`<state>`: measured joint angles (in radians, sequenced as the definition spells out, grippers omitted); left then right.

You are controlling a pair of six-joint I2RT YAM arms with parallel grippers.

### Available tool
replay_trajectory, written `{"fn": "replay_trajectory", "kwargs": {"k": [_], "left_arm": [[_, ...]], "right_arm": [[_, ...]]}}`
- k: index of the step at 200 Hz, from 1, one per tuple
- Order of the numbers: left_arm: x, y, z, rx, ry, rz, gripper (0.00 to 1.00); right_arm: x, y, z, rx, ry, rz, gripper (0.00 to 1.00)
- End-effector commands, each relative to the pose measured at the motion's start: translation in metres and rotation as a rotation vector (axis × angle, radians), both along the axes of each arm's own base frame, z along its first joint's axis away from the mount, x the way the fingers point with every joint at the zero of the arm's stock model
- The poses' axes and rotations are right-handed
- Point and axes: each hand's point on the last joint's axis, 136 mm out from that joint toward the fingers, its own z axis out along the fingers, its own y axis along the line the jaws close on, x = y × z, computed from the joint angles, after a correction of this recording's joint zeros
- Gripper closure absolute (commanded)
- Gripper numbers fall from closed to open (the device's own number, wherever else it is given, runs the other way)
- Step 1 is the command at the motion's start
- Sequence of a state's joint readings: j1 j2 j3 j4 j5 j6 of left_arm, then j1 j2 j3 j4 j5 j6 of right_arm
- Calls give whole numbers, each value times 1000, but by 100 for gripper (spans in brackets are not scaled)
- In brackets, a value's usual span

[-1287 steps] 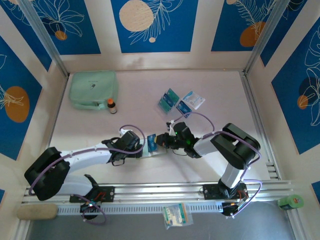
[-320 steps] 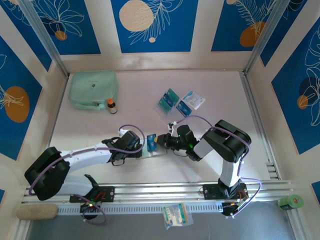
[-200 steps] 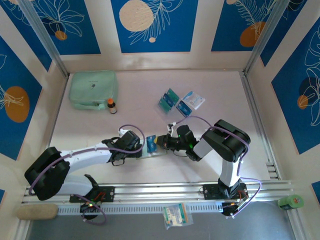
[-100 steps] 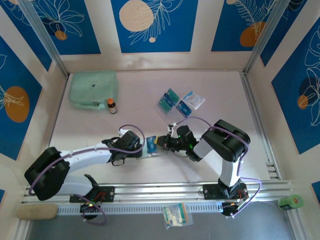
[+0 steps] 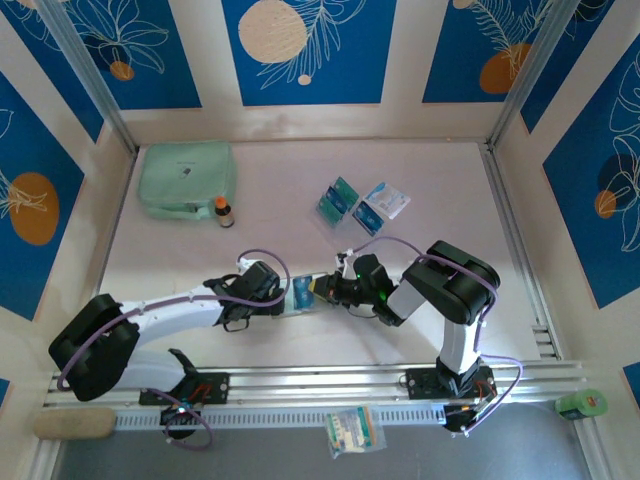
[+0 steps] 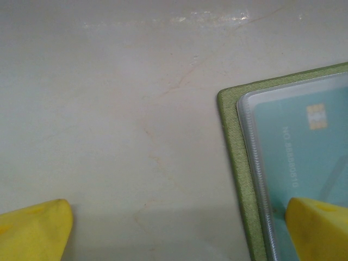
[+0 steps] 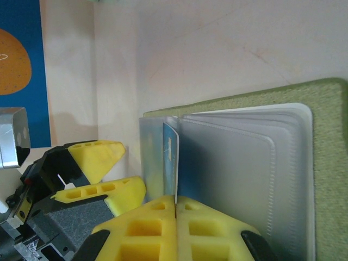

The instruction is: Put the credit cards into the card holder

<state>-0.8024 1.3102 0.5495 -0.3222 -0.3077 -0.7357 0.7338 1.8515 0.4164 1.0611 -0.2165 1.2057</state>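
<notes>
The olive-green card holder (image 7: 326,163) lies open on the table between the two grippers, its clear pockets (image 7: 244,174) fanned out. My right gripper (image 7: 175,202) is shut on a blue credit card (image 7: 171,155), held on edge between two of the pockets. In the top view that card (image 5: 301,293) sits just left of the right gripper (image 5: 320,288). My left gripper (image 6: 176,234) is open, and its right fingertip (image 6: 318,228) rests on the holder's left page (image 6: 231,163), where a teal card (image 6: 299,157) sits in a pocket. More credit cards (image 5: 338,198) lie further back on the table.
A white-and-blue packet (image 5: 388,199) lies beside the spare cards. A mint zip pouch (image 5: 187,178) and a small brown bottle (image 5: 223,211) stand at the back left. A packet (image 5: 352,430) hangs off the front rail, with a green roll (image 5: 582,403) at the front right.
My right gripper has edged slightly left and down with the blue card, deeper between the pockets. The left arm has stayed still.
</notes>
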Motion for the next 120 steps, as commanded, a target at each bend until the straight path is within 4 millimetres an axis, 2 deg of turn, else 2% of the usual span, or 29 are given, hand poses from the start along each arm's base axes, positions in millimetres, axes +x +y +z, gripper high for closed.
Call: {"fn": "replay_trajectory", "kwargs": {"k": [1,120], "left_arm": [[-8,14,-7,42,26,13,0],[-8,13,-8,38,26,14,1]], "right_arm": [[-19,-6,-23,-61,75,23,100],[-24,-7,-21,-87,73,28,100]]}}
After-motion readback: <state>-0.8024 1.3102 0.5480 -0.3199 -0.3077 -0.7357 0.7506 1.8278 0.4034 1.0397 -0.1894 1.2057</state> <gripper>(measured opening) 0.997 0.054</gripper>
